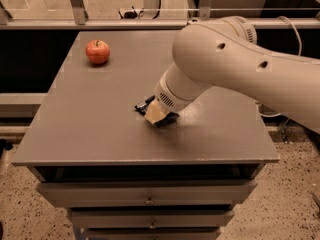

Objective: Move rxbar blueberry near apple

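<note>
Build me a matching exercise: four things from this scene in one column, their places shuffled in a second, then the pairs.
1. apple
2. rxbar blueberry
3. gripper
4. drawers

A. beneath the tabletop
B. mid-tabletop, partly hidden by the gripper
C. far left corner of the tabletop
D. low at mid-tabletop, right over the rxbar blueberry

Pairs: 1-C, 2-B, 3-D, 4-A

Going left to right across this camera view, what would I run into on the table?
apple → gripper, down at mid-table right over the dark rxbar blueberry → the thick white arm reaching in from the right.
</note>
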`<state>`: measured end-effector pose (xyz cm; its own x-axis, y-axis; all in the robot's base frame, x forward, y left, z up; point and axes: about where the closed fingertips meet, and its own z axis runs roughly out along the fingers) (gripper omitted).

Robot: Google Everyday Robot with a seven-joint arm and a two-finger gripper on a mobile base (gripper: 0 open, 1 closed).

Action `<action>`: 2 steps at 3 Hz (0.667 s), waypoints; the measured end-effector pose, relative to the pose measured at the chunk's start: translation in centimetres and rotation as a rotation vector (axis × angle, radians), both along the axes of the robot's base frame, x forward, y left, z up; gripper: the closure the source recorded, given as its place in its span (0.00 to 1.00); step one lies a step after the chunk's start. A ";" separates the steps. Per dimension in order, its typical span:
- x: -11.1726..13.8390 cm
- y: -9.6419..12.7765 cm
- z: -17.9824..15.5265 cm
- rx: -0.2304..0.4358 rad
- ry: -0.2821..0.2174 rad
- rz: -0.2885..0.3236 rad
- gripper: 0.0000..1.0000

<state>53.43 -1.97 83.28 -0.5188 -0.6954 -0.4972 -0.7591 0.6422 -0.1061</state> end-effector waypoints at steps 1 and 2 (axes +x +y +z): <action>0.5 -0.7 0.2 -0.015 -0.013 -0.005 0.93; 2.3 -0.8 1.8 -0.044 -0.056 0.023 1.00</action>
